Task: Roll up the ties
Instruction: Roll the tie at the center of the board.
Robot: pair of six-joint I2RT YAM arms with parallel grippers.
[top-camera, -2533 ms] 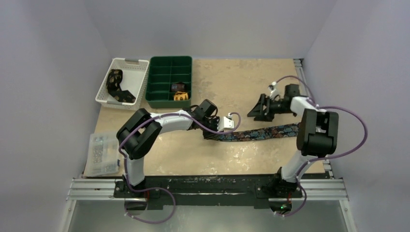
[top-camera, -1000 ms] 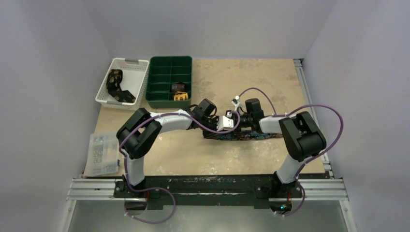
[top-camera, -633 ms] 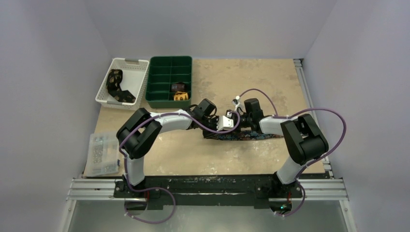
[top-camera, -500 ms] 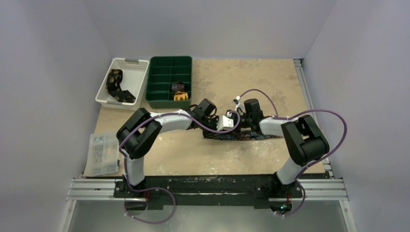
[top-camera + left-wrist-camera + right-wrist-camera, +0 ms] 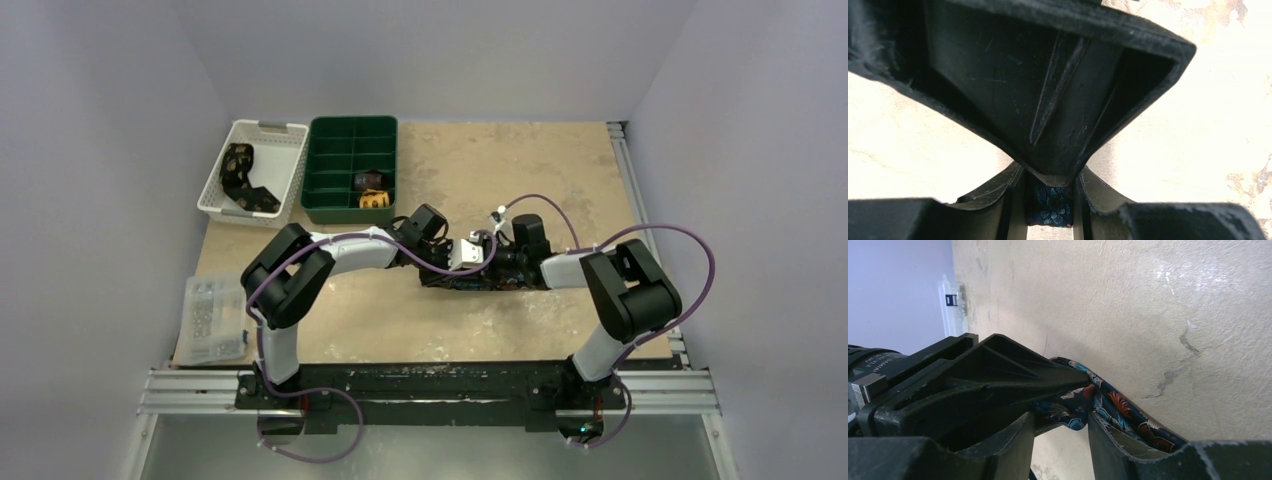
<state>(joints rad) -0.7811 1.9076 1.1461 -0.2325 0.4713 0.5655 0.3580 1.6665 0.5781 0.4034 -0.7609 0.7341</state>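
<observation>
A dark navy tie [image 5: 520, 282] with a multicoloured print lies folded short on the table's middle. Both grippers meet over its left end. My left gripper [image 5: 466, 268] is shut on the tie [image 5: 1050, 212]; in the left wrist view the fabric fills the gap of the gripper [image 5: 1050, 195], with the right gripper's black body just ahead. My right gripper [image 5: 498, 266] faces it from the right. In the right wrist view, a bunched fold of the tie [image 5: 1128, 412] spans the gripper's [image 5: 1060, 415] jaws. They are part open around it.
A white basket [image 5: 283, 165] at the back left holds a black-and-gold tie [image 5: 240, 172]. Beside it a green divided tray [image 5: 330, 165] holds a brown roll [image 5: 369, 180] and a yellow roll [image 5: 374, 200]. A clear plastic box [image 5: 213, 320] sits at the left edge.
The right gripper came in from the back right to the left gripper, and the tie, stretched out before, is now folded shorter. In the last second its jaws narrowed. The left arm stayed still.
</observation>
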